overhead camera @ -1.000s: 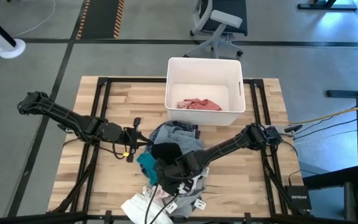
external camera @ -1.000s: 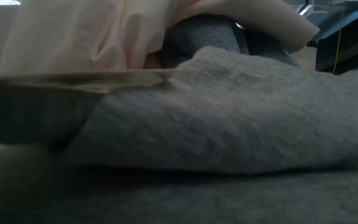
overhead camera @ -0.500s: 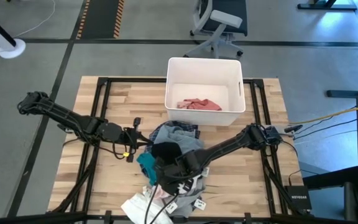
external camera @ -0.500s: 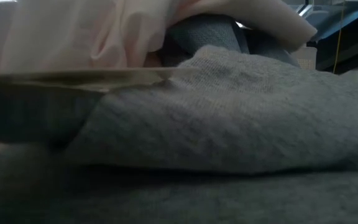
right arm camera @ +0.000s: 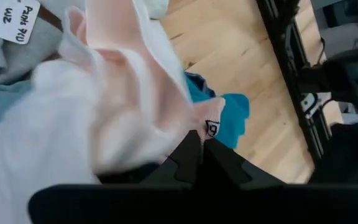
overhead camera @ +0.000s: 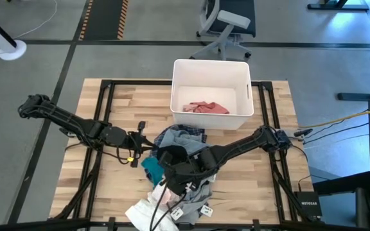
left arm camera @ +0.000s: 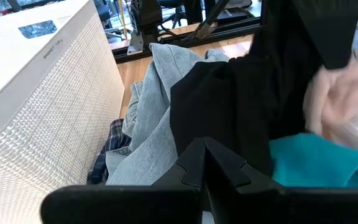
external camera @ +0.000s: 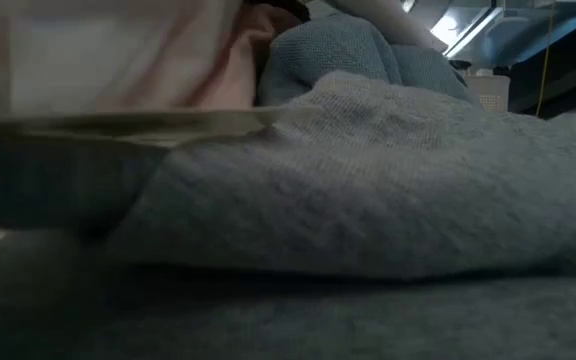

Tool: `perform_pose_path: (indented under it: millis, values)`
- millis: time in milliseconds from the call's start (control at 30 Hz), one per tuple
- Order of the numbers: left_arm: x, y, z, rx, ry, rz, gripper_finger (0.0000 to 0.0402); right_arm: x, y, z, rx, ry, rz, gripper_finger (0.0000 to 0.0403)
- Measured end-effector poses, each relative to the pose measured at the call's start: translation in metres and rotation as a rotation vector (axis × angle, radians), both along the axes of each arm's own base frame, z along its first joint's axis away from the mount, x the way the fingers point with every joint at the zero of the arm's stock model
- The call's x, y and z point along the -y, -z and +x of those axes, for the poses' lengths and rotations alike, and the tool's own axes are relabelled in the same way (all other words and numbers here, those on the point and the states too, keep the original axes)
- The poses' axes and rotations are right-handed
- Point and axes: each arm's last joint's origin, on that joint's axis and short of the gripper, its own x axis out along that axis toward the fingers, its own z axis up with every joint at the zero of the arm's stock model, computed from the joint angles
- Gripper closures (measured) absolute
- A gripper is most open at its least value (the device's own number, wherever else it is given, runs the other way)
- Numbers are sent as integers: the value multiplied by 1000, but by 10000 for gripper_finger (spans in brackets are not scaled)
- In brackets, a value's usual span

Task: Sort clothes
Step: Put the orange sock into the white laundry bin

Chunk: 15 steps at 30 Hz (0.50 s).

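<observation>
Nearest the front edge of the worktop (overhead camera: 108, 102) lies the tail of the clothes pile (overhead camera: 178, 173): a white garment with small tags (overhead camera: 148, 210) and grey knit fabric (external camera: 368, 200) that fills the low view almost entirely. Just behind it, the right gripper (overhead camera: 175, 174) is rising above the middle of the heap with its jaws clenched on a pale pink garment (right arm camera: 110, 106); the fabric bunches between the fingertips in the right wrist view, with a teal piece (right arm camera: 229, 118) lying on the wood beyond. How much of the pink cloth has come free of the heap is hard to tell, since the arm covers the spot from above.

Beside the pile, the left gripper (overhead camera: 139, 138) waits with jaws fully closed and holding nothing. Its camera looks across a black garment (left arm camera: 229, 106), a light blue-grey one (left arm camera: 148, 112), and a corner of dark plaid (left arm camera: 112, 146) lying against the bin wall.

Farthest back stands the white plastic bin (overhead camera: 243, 86), holding a single reddish-pink garment (overhead camera: 205, 108).

Judging by that, the sort is at an early stage: one item is binned, one is in the grip, and black, blue-grey, plaid, teal, grey and white pieces remain on the worktop.
</observation>
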Motion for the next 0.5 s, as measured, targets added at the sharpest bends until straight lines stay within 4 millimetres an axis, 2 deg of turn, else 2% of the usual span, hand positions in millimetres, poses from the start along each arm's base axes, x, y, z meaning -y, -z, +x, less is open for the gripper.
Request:
perform_pose_path:
  millis: [500]
  values:
    - [0,0,0,-5,0,1,402,18,-44,-28,89,130,-125,371]
